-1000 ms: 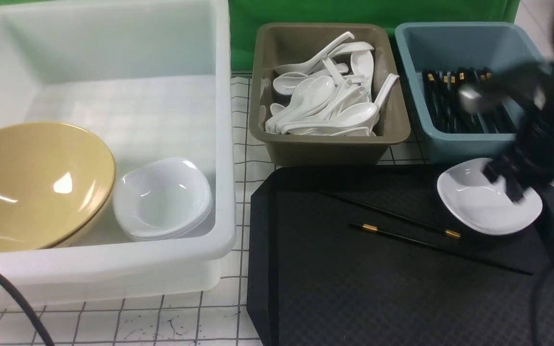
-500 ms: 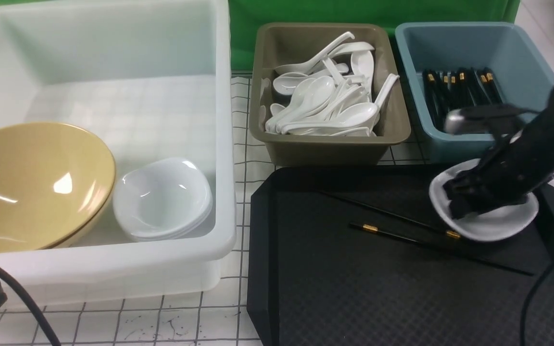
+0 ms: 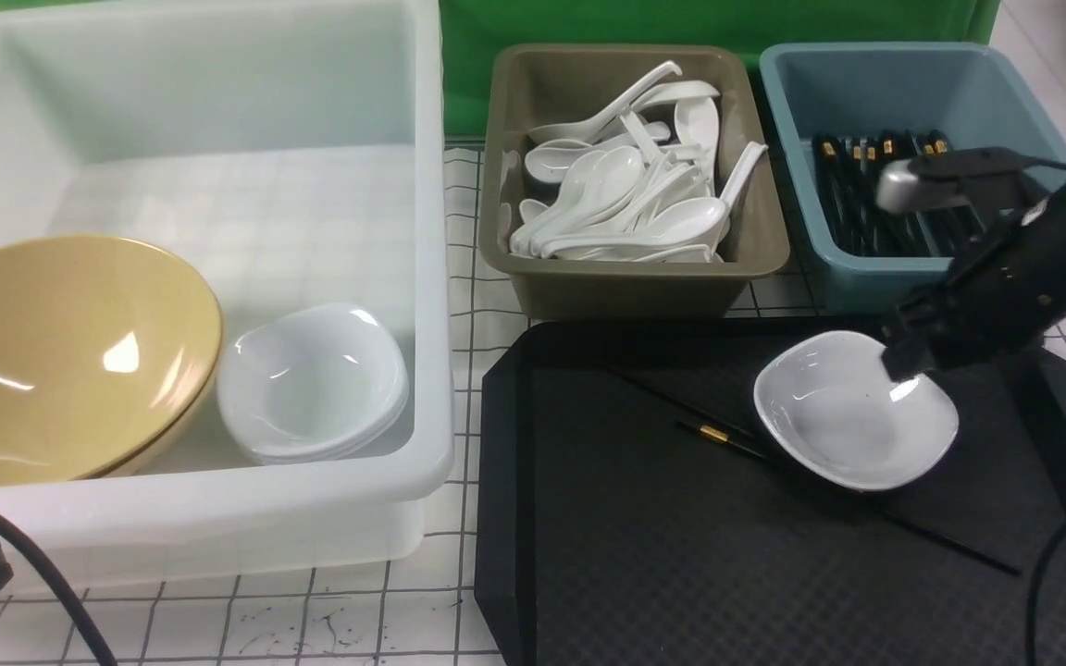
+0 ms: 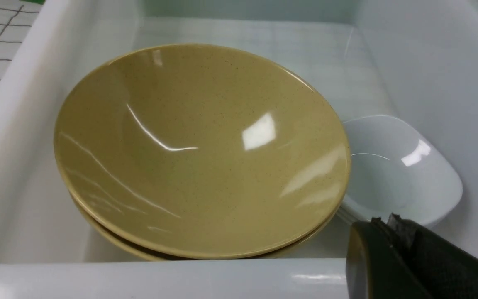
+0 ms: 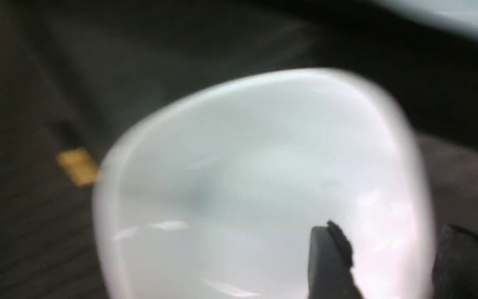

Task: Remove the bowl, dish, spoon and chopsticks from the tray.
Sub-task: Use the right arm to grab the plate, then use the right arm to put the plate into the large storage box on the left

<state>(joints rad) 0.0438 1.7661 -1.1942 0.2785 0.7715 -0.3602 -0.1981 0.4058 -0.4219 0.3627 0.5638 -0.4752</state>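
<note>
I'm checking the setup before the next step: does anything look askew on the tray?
Yes: the chopsticks lie slantwise on the tray instead of side by side, partly hidden by the white dish.

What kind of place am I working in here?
Likely a dish-sorting test station, perhaps in a lab: a gridded mat lies under the tubs, a green backdrop stands behind, and one tub holds only spoons.

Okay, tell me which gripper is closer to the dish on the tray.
Right: the right gripper is at its rim; the left gripper is over by the white tub.
</note>
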